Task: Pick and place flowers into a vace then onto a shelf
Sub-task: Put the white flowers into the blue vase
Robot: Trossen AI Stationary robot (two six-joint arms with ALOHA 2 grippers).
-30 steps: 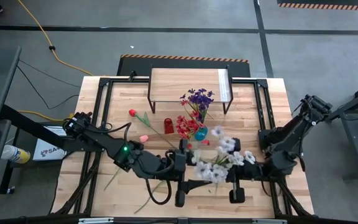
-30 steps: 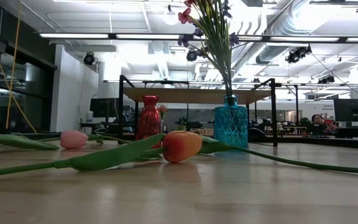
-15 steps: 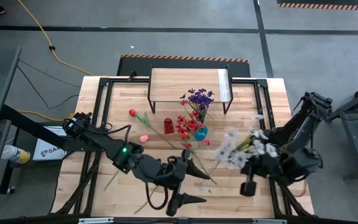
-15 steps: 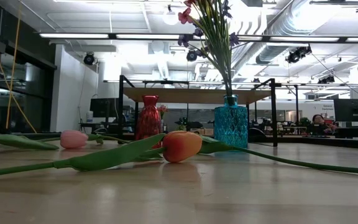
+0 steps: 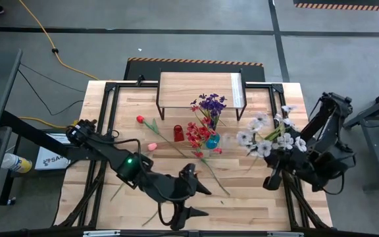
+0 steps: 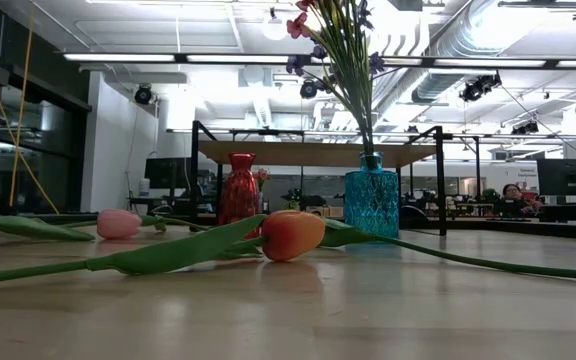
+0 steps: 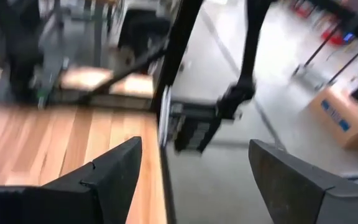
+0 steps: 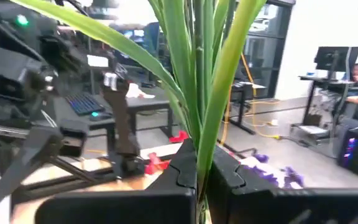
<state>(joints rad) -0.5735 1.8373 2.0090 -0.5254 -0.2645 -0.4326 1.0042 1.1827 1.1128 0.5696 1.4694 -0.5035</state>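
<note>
Gripping a white blossom spray (image 5: 268, 137) by its green stems (image 8: 205, 93), the right gripper (image 5: 273, 178) sits over the table's right edge, fingers clamped tight on the bunch, blooms fanning out away from it toward the shelf (image 5: 201, 89). Between those white heads and the blue vase (image 5: 212, 140) there's a strip of bare plank to travel through. That vase already carries purple and red sprays (image 5: 210, 105), standing just in front of the shelf's near legs, with a small red vase (image 5: 178, 133) beside it.

Over on the other side, the left gripper (image 5: 191, 199) hangs near the front edge of the tabletop (image 5: 255, 204), fingers (image 7: 110, 171) spread wide and holding nothing; its wrist view looks straight off the table's rim onto the floor. Behind it lie loose tulips: a pink one (image 5: 152, 146), a red one (image 5: 140, 119), and an orange one (image 6: 292, 234) close to the low camera. Shelf top itself is bare wood.
</note>
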